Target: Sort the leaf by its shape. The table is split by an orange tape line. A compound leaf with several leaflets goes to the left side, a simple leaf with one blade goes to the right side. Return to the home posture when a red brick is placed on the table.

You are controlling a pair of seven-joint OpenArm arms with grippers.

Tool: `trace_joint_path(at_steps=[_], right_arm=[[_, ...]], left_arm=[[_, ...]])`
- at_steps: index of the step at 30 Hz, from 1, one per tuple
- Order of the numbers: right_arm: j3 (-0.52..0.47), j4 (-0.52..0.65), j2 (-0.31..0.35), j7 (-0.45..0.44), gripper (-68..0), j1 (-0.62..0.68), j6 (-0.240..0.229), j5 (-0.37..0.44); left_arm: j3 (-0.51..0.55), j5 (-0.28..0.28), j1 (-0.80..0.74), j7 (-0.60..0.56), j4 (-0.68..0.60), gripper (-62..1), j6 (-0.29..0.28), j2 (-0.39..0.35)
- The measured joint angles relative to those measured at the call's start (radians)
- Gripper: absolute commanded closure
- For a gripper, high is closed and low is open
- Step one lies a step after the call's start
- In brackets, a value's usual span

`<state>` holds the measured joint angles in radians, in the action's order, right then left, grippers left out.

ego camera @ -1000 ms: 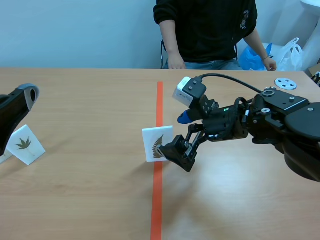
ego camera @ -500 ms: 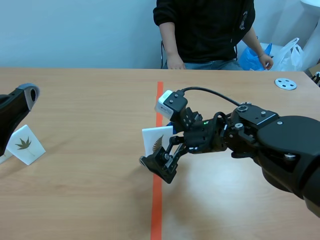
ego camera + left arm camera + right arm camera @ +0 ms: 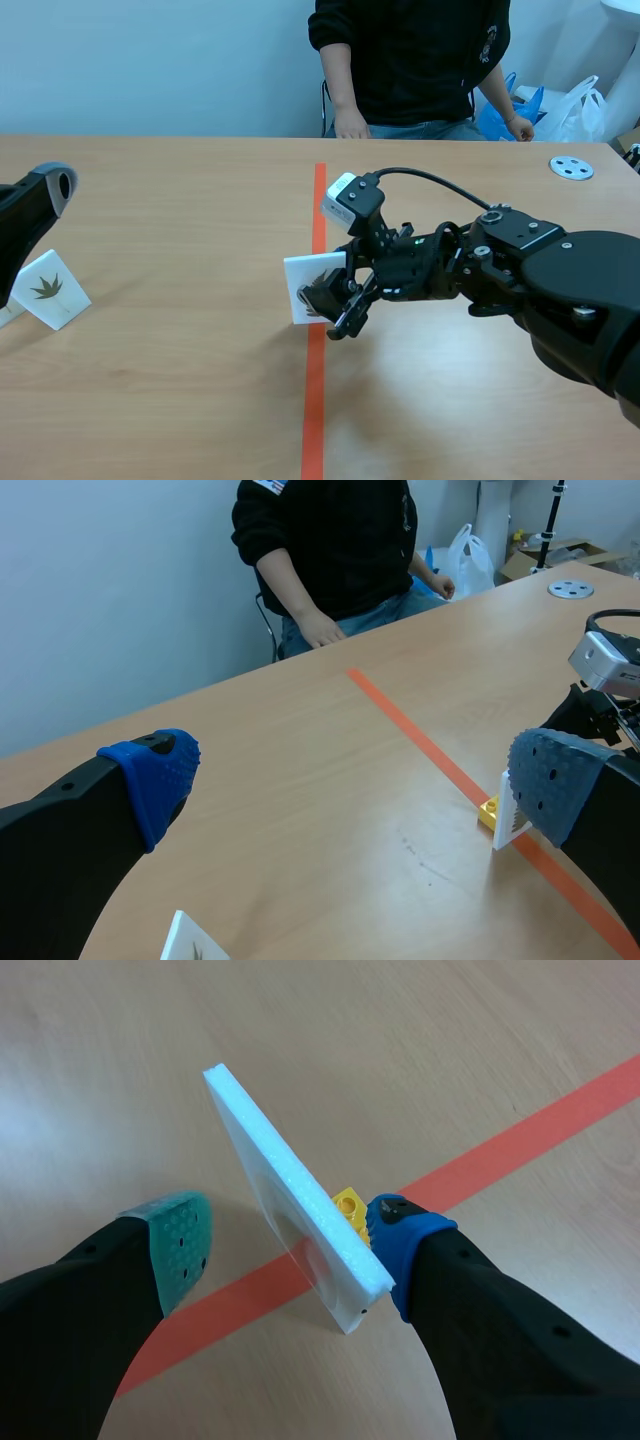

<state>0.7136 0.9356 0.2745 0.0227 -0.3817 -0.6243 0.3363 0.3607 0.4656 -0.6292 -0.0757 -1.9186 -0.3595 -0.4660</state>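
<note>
A white card (image 3: 312,277) stands upright on the orange tape line (image 3: 318,200), propped by a small yellow brick (image 3: 349,1205) behind it. The gripper hides most of its leaf picture. My right gripper (image 3: 326,300) straddles this card (image 3: 290,1210). The blue pad (image 3: 392,1230) is against the card's back by the brick, while the green pad (image 3: 180,1240) stands a little off its face. A second card (image 3: 50,288) with a many-fingered leaf stands at the far left. My left gripper (image 3: 350,775) hangs open above it, near the left arm (image 3: 35,210).
A person (image 3: 410,60) sits across the table with a hand (image 3: 350,125) at the far edge. A white round disc (image 3: 571,167) lies at the back right. Plastic bags (image 3: 575,100) sit behind the table.
My right gripper moved left until its fingers stood on both sides of the card, and the fingers have drawn closer together. The left arm has kept still.
</note>
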Motion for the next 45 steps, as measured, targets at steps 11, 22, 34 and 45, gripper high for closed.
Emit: trace_joint_path(at_steps=[11, 22, 34, 45], right_arm=[[0.0, 0.0, 0.0, -0.019, -14.7, 0.0, 0.003, 0.0], [0.0, 0.0, 0.0, -0.022, -6.1, 0.0, 0.003, 0.0], [-0.069, 0.0, -0.005, -0.015, -4.4, 0.013, 0.1, 0.0], [-0.518, 0.0, 0.029, 0.01, -4.4, 0.136, 0.135, 0.005]], left_arm=[[0.0, 0.0, 0.0, 0.0, 0.0, -62.3, 0.0, 0.0], [0.0, 0.0, 0.0, 0.0, 0.0, -62.3, 0.0, 0.0], [0.0, 0.0, 0.0, 0.0, 0.0, -62.3, 0.0, 0.0], [0.0, 0.0, 0.0, -0.003, 0.0, -62.3, 0.0, -0.022]])
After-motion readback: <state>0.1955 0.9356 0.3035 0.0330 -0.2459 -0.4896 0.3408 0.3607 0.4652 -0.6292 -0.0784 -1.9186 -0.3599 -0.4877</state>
